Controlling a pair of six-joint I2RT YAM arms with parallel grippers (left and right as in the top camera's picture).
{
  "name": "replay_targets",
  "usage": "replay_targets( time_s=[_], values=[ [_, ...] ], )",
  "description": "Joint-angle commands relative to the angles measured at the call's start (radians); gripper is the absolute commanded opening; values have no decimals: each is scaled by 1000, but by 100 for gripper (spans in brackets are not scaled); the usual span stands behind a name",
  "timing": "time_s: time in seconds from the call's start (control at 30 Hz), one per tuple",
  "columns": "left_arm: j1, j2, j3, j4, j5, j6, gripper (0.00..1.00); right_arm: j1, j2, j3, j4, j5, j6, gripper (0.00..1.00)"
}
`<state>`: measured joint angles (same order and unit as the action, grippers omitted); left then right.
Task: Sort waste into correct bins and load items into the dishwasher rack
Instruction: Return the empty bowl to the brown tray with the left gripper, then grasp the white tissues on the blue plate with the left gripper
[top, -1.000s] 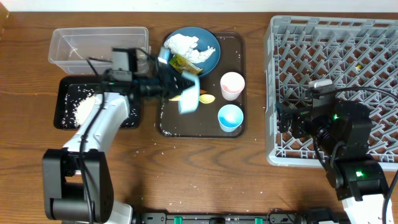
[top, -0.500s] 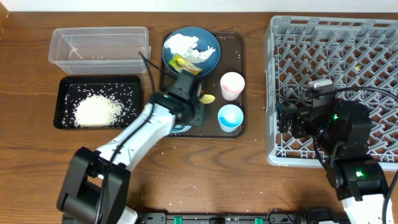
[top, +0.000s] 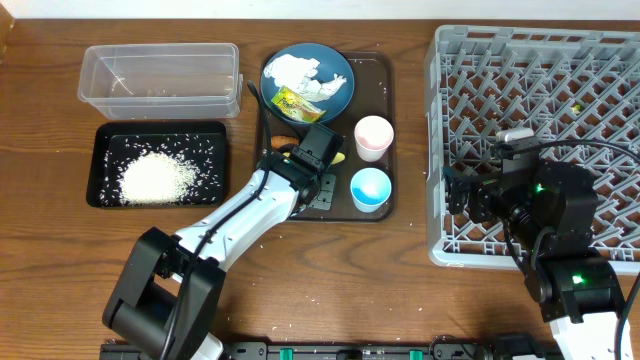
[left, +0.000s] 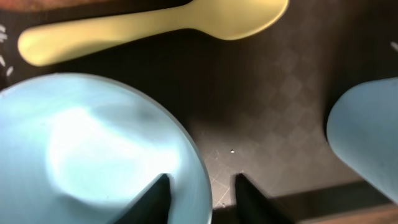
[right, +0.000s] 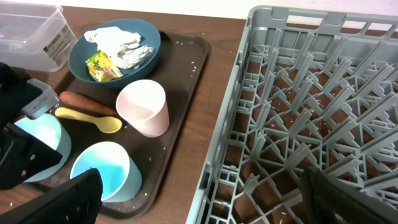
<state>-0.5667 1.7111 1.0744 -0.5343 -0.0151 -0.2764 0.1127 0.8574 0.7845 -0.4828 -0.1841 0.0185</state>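
Observation:
My left gripper (left: 202, 180) is open and low over the brown serving tray (top: 385, 75). Its fingers straddle the rim of the light blue bowl (left: 93, 143), one inside and one outside with a gap. In the overhead view the left gripper (top: 305, 185) hides the bowl. The pale yellow spoon (left: 155, 25) lies just beyond, next to the carrot (right: 87, 101). The dark blue plate (top: 338, 68) holds tissue (top: 300, 72) and a wrapper (top: 297, 103). My right gripper (right: 205, 186) is open and empty over the left edge of the dishwasher rack (top: 540, 60).
A pink cup (top: 373, 137) and a small light blue cup (top: 369, 189) stand on the tray's right side. The black tray (top: 105, 135) holds a heap of rice (top: 155, 178). The clear tub (top: 160, 78) sits behind it.
My left arm turned its gripper down and lowered the tilted bowl onto the brown tray. Its jaws have now parted from the rim. The right arm has not moved.

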Motion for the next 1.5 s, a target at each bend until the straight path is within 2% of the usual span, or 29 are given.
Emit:
replay_targets(
  time_s=[0.0, 0.07, 0.17, 0.3, 0.47, 0.6, 0.83, 1.07, 1.37, 1.43, 1.47],
  values=[
    [-2, 8, 24, -6, -18, 3, 54, 9, -2, 17, -1, -4, 10, 99],
    [-1, 8, 71, -55, -4, 7, 67, 9, -2, 17, 0, -4, 10, 99],
    [11, 8, 207, -201, 15, 15, 79, 9, -2, 17, 3, -4, 10, 99],
    [40, 8, 427, -356, 14, 75, 84, 10, -2, 17, 4, -4, 11, 99],
    [110, 44, 644, -359, -5, 155, 88, 9, -2, 17, 3, -4, 11, 99],
    [174, 183, 809, -344, -4, 212, 90, 10, -2, 17, -1, -8, 11, 99],
    [222, 525, 1039, -281, -4, 315, 91, 10, -2, 17, -13, -8, 10, 99],
    [224, 687, 1058, -144, -5, 317, 92, 9, -2, 17, -35, -7, 10, 99],
    [224, 773, 1057, -119, -45, 317, 92, 10, -2, 17, -35, -7, 10, 99],
    [224, 782, 1057, -118, -50, 317, 90, 9, -2, 17, -35, -7, 10, 99],
    [224, 786, 1057, -118, -50, 317, 84, 9, -2, 17, -35, -7, 10, 99]
  ],
)
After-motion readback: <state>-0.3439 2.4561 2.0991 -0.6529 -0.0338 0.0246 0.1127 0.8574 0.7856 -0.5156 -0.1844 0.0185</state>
